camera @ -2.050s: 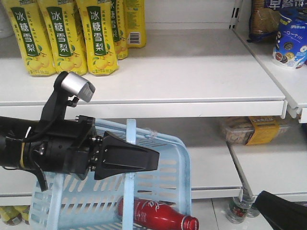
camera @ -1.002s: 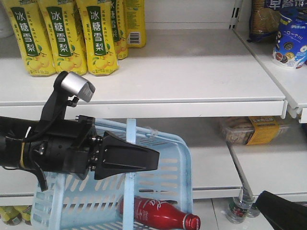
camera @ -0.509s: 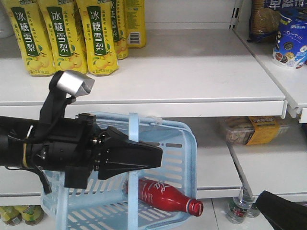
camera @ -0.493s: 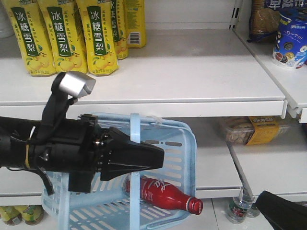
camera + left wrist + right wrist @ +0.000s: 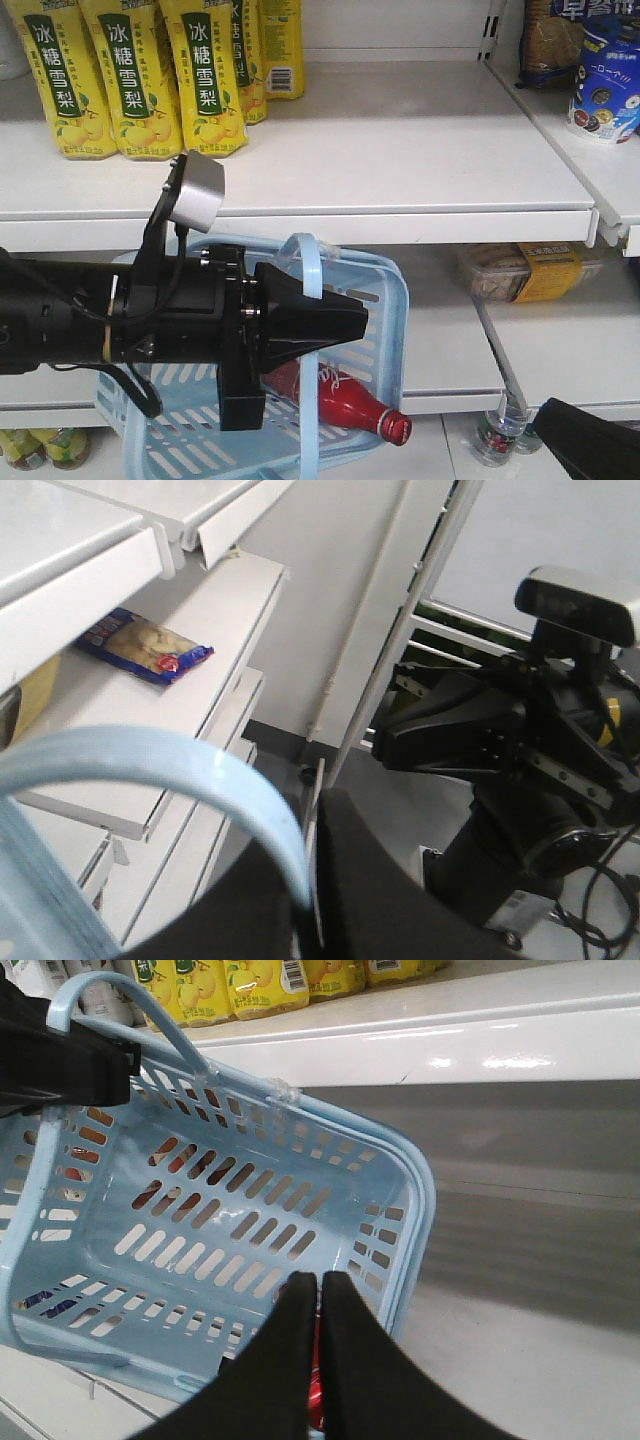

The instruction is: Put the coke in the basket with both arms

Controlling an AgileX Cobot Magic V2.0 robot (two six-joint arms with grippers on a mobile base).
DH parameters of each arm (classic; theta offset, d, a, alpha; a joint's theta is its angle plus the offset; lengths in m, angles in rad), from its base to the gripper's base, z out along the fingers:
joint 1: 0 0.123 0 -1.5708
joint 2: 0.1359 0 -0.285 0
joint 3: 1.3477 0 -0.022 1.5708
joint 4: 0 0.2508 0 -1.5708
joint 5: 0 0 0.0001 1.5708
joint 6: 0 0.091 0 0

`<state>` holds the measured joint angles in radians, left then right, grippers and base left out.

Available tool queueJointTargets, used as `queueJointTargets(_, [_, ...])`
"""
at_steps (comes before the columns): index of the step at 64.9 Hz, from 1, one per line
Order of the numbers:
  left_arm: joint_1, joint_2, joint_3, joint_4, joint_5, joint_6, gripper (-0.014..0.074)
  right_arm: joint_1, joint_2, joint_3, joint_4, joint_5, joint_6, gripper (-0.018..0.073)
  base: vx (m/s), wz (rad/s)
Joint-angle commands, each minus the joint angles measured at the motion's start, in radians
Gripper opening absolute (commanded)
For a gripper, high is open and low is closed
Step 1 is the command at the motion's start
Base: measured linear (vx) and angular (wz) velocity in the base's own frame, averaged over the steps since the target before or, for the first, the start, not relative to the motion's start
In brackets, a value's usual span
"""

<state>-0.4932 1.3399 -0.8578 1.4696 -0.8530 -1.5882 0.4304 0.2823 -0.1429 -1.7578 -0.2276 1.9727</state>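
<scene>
White shelves behind; left pincer [image 5: 345, 322] clamps basket [image 5: 385, 300] strap, coke [image 5: 345, 398] inside; right pincer [image 5: 320, 1290] together, wrist and exterior views.

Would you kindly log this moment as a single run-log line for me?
left gripper: jaws shut on basket handle | right gripper: jaws shut, at basket rim | coke: lying down, inside basket

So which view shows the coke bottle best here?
The exterior front-facing view: the coke lies on its side low in the basket, red cap and label plain. The right wrist view shows only a red sliver between the right gripper's fingers; the left wrist view shows none of it.
</scene>
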Motion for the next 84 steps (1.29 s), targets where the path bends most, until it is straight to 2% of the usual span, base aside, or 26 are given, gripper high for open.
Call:
queueJointTargets(1, [0.010, -0.053, -0.032, -0.186, 0.237, 0.117, -0.0006, -0.001, 0.007, -0.027, -0.038, 0.021, -0.004, -0.0005, 0.00, 0.00])
queueJointTargets(17, [0.010, -0.170, 0.086, -0.449, 0.543, 0.213, -0.0006, -0.001, 0.007, -0.027, -0.038, 0.021, -0.004, -0.0005, 0.00, 0.00])
queueJointTargets(24, [0.010, -0.264, 0.173, -0.480, 0.638, 0.256, -0.0006, -0.001, 0.007, -0.027, -0.038, 0.021, -0.004, -0.0005, 0.00, 0.00])
queueJointTargets(34, [0.011, -0.397, 0.303, -0.496, 0.667, 0.265, -0.0006, -0.001, 0.007, -0.027, -0.038, 0.021, -0.004, -0.0005, 0.00, 0.00])
queueJointTargets(40, [0.012, -0.468, 0.368, -0.556, 0.692, 0.272, -0.0006, -0.001, 0.007, -0.027, -0.038, 0.021, -0.004, -0.0005, 0.00, 0.00])
queueJointTargets(45, [0.012, -0.530, 0.414, -0.619, 0.706, 0.314, -0.0006, -0.001, 0.007, -0.027, -0.038, 0.021, -0.004, -0.0005, 0.00, 0.00])
queueJointTargets(50, [0.012, -0.583, 0.461, -0.715, 0.723, 0.417, -0.0006, -0.001, 0.007, -0.027, -0.038, 0.021, -0.004, -0.0005, 0.00, 0.00])
queueJointTargets(59, [0.012, -0.693, 0.521, -0.950, 0.729, 0.654, -0.0006, -0.001, 0.007, -0.027, -0.038, 0.021, -0.004, -0.0005, 0.00, 0.00])
queueJointTargets(64, [0.012, -0.743, 0.542, -1.113, 0.731, 0.826, -0.0006, -0.001, 0.007, -0.027, -0.038, 0.021, -0.004, -0.0005, 0.00, 0.00])
queueJointTargets(73, [0.012, -0.811, 0.583, -1.405, 0.727, 1.184, -0.0006, -0.001, 0.007, -0.027, -0.038, 0.021, -0.004, -0.0005, 0.00, 0.00])
queueJointTargets(76, [0.012, -0.835, 0.602, -1.461, 0.726, 1.297, -0.0006, -0.001, 0.007, -0.027, -0.038, 0.021, -0.004, -0.0005, 0.00, 0.00])
queueJointTargets(80, [0.012, -0.870, 0.635, -1.488, 0.725, 1.397, -0.0006, -0.001, 0.007, -0.027, -0.038, 0.021, -0.004, -0.0005, 0.00, 0.00])
queueJointTargets(84, [0.012, -0.905, 0.669, -1.490, 0.718, 1.444, -0.0006, -0.001, 0.007, -0.027, -0.038, 0.021, -0.004, -0.0005, 0.00, 0.00])
